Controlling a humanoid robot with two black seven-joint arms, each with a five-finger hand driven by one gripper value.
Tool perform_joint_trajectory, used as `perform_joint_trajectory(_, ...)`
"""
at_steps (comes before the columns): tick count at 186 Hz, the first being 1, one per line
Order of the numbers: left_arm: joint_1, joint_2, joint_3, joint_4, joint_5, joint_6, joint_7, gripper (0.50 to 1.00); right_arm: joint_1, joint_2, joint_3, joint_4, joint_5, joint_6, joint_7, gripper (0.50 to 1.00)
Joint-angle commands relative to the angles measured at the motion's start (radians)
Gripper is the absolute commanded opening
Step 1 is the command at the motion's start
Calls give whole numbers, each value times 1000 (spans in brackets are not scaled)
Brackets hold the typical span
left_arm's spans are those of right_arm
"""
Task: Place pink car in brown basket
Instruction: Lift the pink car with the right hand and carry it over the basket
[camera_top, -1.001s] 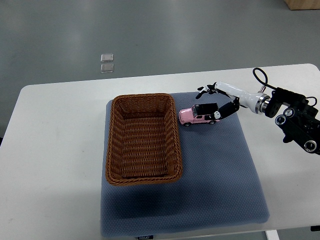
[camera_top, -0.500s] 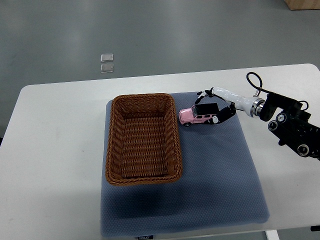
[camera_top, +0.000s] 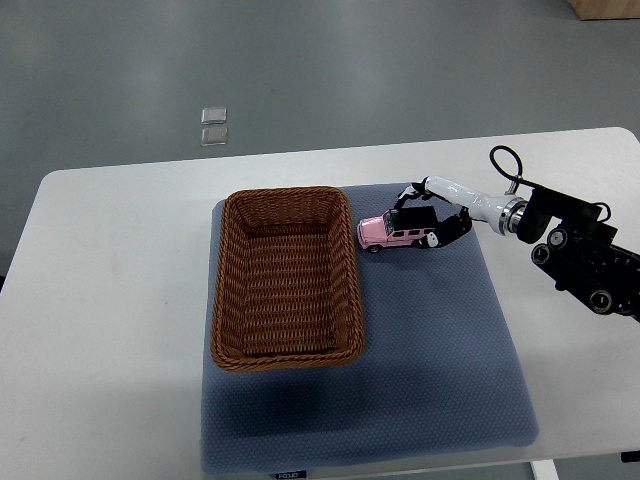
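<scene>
Top view: right hand (camera_top: 428, 212) reaches in from the right edge, fingers curled around the rear of the pink car (camera_top: 398, 232), looks clamped on it, though how firm the hold is I can't tell. Car sits on the blue-grey mat (camera_top: 440, 340), just beside the right wall of the brown basket (camera_top: 285, 277), wheels seemingly down on the mat, nose toward the basket. Basket is empty, lying on the left part of the mat on the white bench (camera_top: 110, 300). Left arm not visible. Progress, as I judge it: reach and grasp about done; lift, carry left over the rim and release inside the basket all remain. Car not yet in the basket, so task is early-to-mid stage.
</scene>
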Motion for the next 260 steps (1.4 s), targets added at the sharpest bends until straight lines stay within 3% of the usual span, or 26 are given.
perform_joint_trajectory(1,0,0,0,0,0,-1,0,1000,1,-1,0,0,0,1,0,500)
perform_joint_trajectory(133,-2,0,-3,2,0,1,0,1000,-4,-18,113,14,21,-54,8,500)
perform_joint_trajectory(183,-2,0,-5,2,0,1,0,1000,31,-16,110,78,31,-54,17,500)
perform_joint_trajectory(260,-2,0,-3,0,0,1,0,1000,151,76,-87,144,29,-43,49,500)
